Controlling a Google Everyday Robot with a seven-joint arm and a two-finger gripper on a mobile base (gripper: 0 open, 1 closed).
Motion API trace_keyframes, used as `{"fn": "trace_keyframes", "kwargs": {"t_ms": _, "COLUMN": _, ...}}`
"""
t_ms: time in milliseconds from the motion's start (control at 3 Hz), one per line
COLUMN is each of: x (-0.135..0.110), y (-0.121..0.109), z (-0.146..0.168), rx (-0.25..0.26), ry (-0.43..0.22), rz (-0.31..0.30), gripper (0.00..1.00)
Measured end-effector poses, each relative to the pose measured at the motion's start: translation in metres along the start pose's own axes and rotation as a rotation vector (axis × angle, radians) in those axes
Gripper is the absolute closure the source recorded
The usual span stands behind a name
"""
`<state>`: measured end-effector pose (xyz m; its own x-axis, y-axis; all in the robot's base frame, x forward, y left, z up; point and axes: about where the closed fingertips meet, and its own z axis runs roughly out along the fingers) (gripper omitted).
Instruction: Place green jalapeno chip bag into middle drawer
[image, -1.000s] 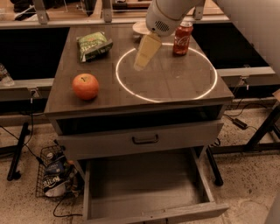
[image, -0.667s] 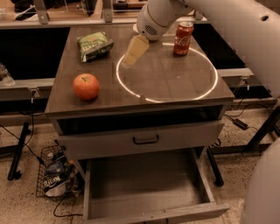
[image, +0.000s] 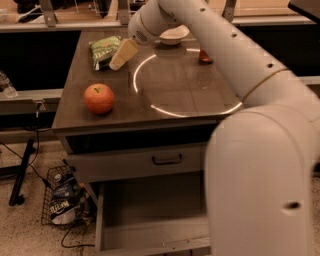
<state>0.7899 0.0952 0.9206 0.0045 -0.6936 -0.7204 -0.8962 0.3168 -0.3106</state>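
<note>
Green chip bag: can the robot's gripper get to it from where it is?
Probably yes. The gripper hangs right beside the green chip bag on the cabinet top, with nothing between them. The apple sits nearer the front edge, out of the way.

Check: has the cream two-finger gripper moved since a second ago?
Yes. The gripper went left in view, off the white light ring, up to the green jalapeno chip bag.
</note>
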Motion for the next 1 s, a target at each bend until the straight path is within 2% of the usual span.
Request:
{"fn": "trace_keyframes", "kwargs": {"t_ms": 333, "x": -0.017, "y": -0.008, "z": 0.048, "rx": -0.012, "ry": -0.040, "rz": 0.027, "gripper": 0.00}}
{"fn": "trace_keyframes", "kwargs": {"t_ms": 667, "x": -0.020, "y": -0.014, "z": 0.084, "rx": -0.008, "ry": -0.049, "rz": 0.068, "gripper": 0.00}}
{"fn": "trace_keyframes", "kwargs": {"t_ms": 1000, "x": -0.013, "y": -0.018, "z": 0.099, "rx": 0.008, "ry": -0.040, "rz": 0.104, "gripper": 0.13}}
